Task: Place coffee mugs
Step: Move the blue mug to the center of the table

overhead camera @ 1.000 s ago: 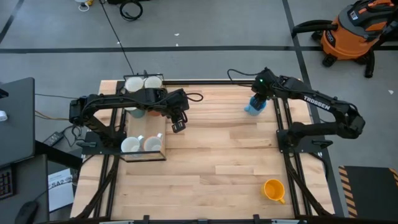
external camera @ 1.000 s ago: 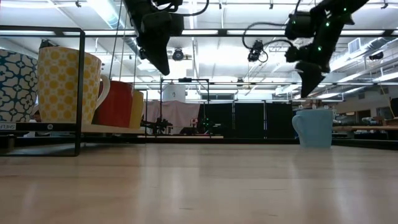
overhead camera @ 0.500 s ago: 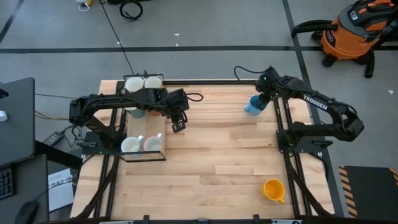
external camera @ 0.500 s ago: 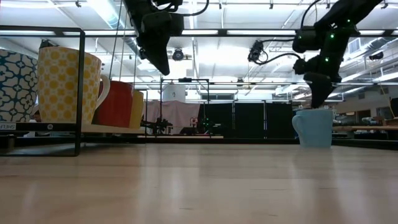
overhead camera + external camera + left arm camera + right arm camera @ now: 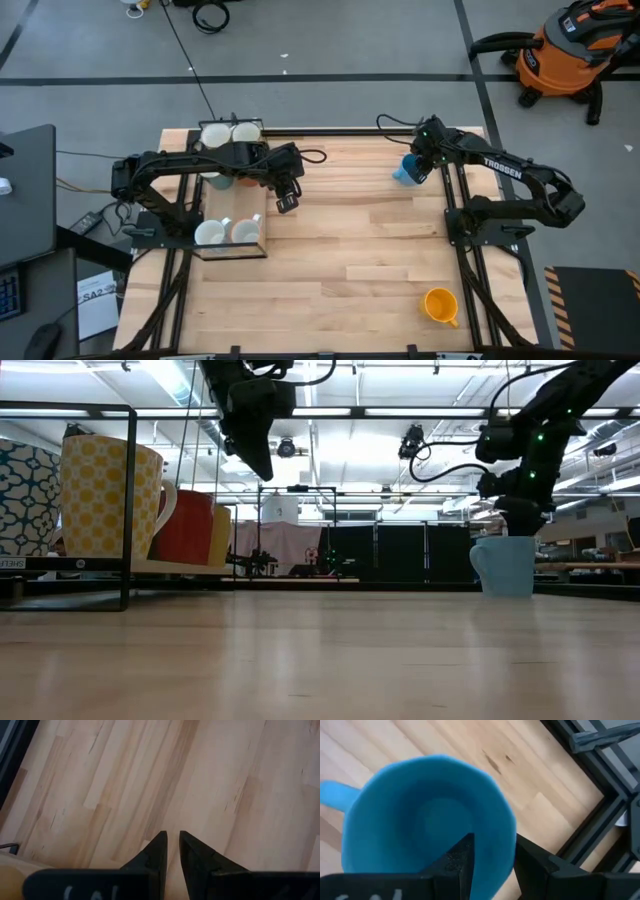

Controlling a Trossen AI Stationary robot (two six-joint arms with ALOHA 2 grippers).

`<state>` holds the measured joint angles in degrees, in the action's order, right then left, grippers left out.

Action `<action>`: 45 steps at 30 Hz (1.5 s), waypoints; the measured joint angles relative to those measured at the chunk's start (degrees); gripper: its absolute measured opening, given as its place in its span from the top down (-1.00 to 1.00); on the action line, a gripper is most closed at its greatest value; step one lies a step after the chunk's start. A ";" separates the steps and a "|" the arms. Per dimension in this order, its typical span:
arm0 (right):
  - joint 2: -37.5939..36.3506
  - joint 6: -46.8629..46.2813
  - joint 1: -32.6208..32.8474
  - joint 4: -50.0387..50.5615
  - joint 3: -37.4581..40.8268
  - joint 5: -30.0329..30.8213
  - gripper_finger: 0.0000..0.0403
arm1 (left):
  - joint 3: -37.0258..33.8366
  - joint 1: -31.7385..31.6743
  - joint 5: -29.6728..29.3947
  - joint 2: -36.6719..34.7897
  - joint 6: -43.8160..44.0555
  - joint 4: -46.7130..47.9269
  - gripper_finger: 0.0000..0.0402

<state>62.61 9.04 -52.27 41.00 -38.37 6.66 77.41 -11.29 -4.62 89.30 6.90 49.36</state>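
We find the right gripper at the far right part of the table, lowered onto the light blue mug. In the right wrist view the mug sits directly under the claw: one finger reaches down inside the cup, the other stands outside the wall, so the rim lies between them. The fingers are apart — they straddle the wall, and we cannot confirm that they press on it. The mug stands upright on the wood, as the low view shows, with the gripper at its rim.

The left gripper hangs above bare wood just beside the rack at the table's left edge. Its fingers are nearly together, with a narrow gap and nothing between them.

The rack holds several mugs — a yellow patterned mug and a red mug show in the low view. An orange mug lies near the table's near right corner, well apart from both grippers.
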 joint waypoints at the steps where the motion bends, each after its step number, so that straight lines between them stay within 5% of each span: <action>1: 0.00 -0.25 0.00 -0.33 0.17 -0.26 0.35 | 0.00 0.02 0.00 0.00 0.00 -0.04 0.72; 13: -0.25 -3.45 -0.02 -1.38 0.08 -4.34 0.88 | 0.00 0.01 0.00 -0.01 0.00 -0.08 0.72; 19: 0.04 -9.17 2.11 -0.47 -1.00 -7.71 0.88 | 0.00 0.00 -0.02 -0.02 0.00 -0.06 0.72; 34: 1.79 -35.34 23.18 -5.00 -10.32 -7.09 0.88 | 0.04 0.01 -0.02 -3.11 -0.04 3.84 0.72; 45: 21.35 -37.57 37.13 -13.83 -24.53 -6.47 0.88 | 0.04 0.02 -0.02 -10.55 -0.02 6.62 0.72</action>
<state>83.96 -28.53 -15.14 27.17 -62.89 0.20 77.45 -11.27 -4.64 78.75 6.87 55.98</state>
